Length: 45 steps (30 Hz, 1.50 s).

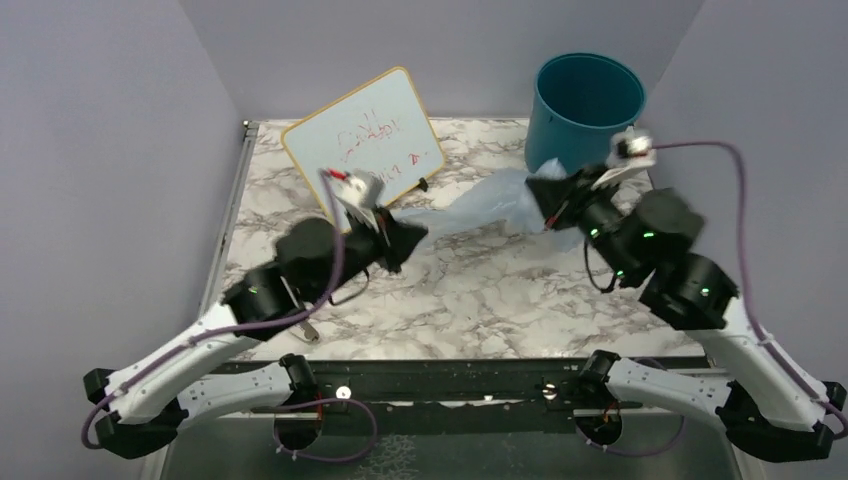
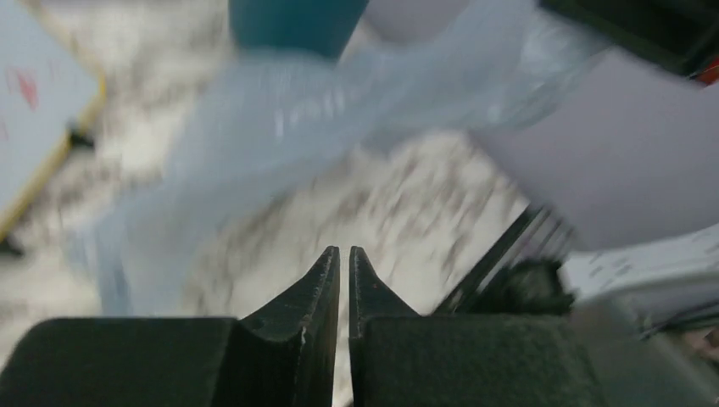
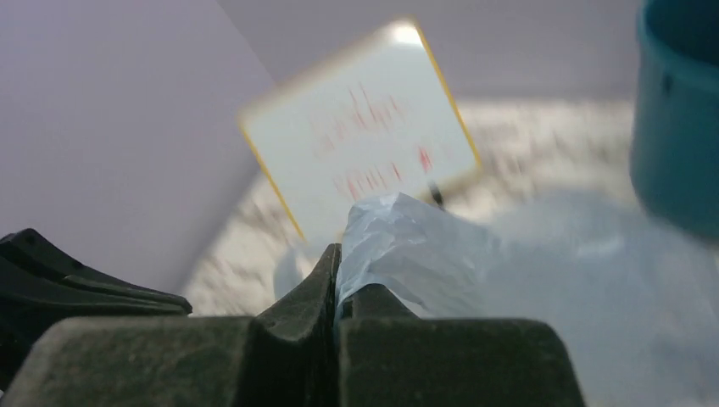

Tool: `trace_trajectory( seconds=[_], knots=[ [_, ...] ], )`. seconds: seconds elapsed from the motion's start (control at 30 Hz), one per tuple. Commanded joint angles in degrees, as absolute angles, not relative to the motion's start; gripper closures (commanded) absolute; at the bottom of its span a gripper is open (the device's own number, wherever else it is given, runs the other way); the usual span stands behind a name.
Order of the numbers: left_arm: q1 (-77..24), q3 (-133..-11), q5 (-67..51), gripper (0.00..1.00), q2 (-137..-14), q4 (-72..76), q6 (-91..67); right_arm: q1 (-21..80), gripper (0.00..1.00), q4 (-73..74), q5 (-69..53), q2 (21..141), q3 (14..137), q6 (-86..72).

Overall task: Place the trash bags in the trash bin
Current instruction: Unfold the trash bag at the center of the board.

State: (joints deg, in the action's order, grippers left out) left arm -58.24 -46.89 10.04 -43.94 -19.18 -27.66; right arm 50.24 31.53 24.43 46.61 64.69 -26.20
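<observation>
The trash bags (image 1: 490,205) are one pale-blue film bag, stretched across the marble table between my two grippers. My right gripper (image 1: 537,190) is shut on its right end, and crumpled film (image 3: 424,246) bulges up out of the right gripper (image 3: 339,254). My left gripper (image 1: 420,234) is at the bag's left end. In the left wrist view the left gripper (image 2: 344,251) is shut to a thin slit with nothing in it, and the bag (image 2: 280,127) lies blurred beyond the tips. The teal trash bin (image 1: 585,100) stands upright at the back right, just behind my right gripper.
A small whiteboard (image 1: 365,140) with red writing leans at the back left, close behind the left gripper. Grey walls close in the table on the left, back and right. The bin's wall (image 3: 678,127) fills the right edge of the right wrist view.
</observation>
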Motion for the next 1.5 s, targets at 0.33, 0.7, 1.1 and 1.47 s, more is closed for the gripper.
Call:
trace_trajectory(
  seconds=[0.33, 0.7, 1.1, 1.47],
  knots=[
    [-58.4, -15.0, -0.8, 1.0, -28.8, -0.6, -49.6, 50.4, 0.99, 30.3, 15.1, 35.2, 27.3, -48.3],
    [-58.6, -44.8, 13.2, 1.0, -37.9, -16.3, -26.9, 50.4, 0.99, 25.1, 26.2, 42.6, 57.0, -27.3],
    [-58.6, -43.0, 7.8, 0.51, -41.2, -17.9, -34.5, 50.3, 0.99, 30.1, 27.5, 43.8, 60.3, -30.2],
    [-58.9, -41.9, -16.9, 0.35, -51.2, -19.2, -31.9, 50.4, 0.99, 35.0, 29.5, 59.8, 72.0, -26.8]
  ],
)
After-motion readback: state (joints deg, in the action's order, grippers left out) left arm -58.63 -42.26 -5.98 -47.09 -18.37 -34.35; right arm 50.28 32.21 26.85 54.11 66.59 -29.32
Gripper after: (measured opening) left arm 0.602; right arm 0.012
